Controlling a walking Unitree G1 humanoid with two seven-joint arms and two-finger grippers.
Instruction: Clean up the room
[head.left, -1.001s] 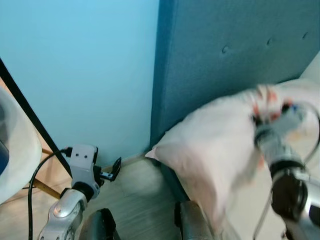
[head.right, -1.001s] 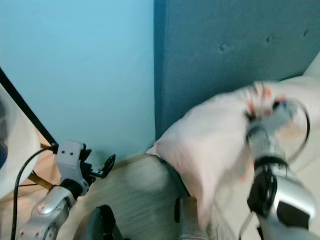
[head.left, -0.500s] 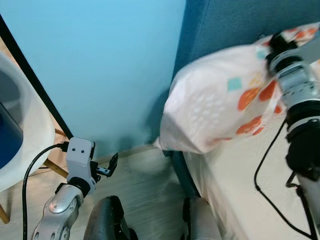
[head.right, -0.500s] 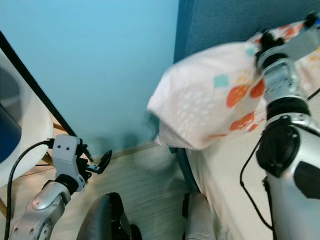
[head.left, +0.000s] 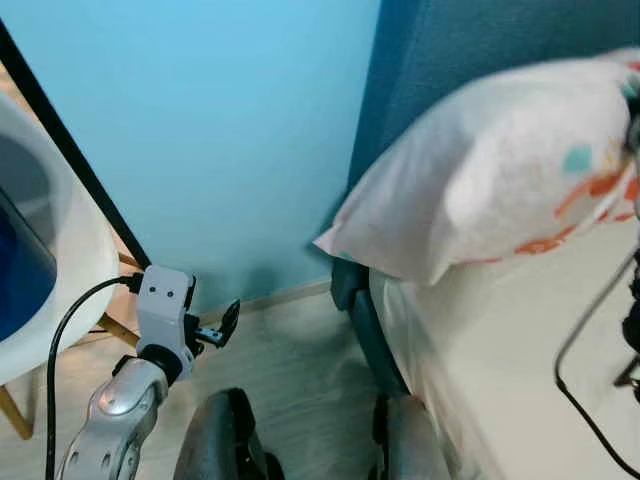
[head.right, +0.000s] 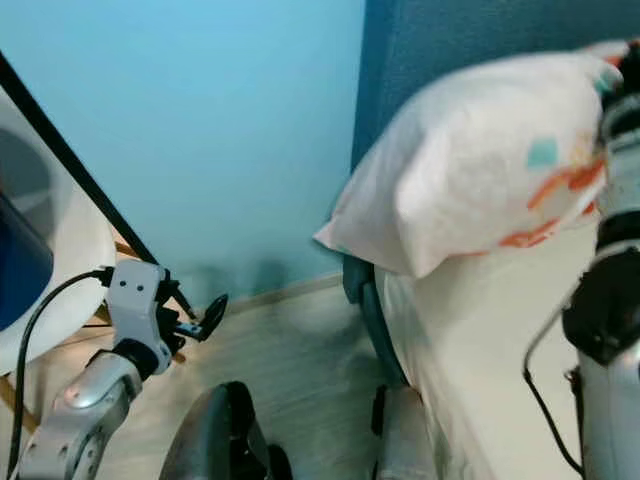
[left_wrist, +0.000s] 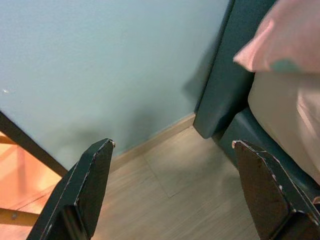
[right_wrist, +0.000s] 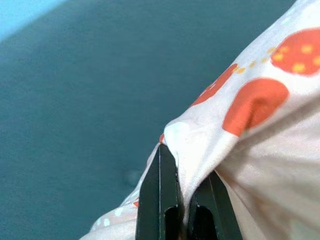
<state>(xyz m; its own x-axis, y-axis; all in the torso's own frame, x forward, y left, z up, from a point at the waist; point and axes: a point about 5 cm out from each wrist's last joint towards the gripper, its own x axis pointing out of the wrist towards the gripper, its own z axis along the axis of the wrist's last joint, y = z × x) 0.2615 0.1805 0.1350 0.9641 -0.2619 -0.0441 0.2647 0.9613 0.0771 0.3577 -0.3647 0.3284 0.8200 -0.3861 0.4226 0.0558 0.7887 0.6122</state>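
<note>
Pale blue wall (head.left: 210, 130) meets a dark teal padded headboard (head.left: 470, 50) in the corner, with wood-look floor (head.left: 290, 350) below and a bed (head.left: 520, 350) running along the right side under a cream sheet. A white chair (head.left: 40, 300) with a blue seat sits off to the left, and a black cable trails near it.

The pillow (head.left: 500, 190), white with orange and teal spots, is up in the air at the head of the bed, its near corner hanging past the mattress edge and its far end lifted toward the headboard. The right tool (right_wrist: 182, 200) has its two black fingers pinched tight on a fold of the pillowcase; the wrist camera shows the cloth bunched between them, teal upholstery behind. The right arm (head.right: 610, 330) stands at the right edge of the head views.

The left tool (left_wrist: 175, 185) hangs low over the floor beside the bed frame, fingers spread wide and holding nothing; it looks idle.

My read is that the step in hand is putting the pillow in its place at the head of the bed. Next it needs to come down flat on the sheet, square against the headboard and fully over the mattress so that no corner hangs off, before the fingers let go. A pinch on loose cloth lets the pillow swing, so slow lowering seems wise.
</note>
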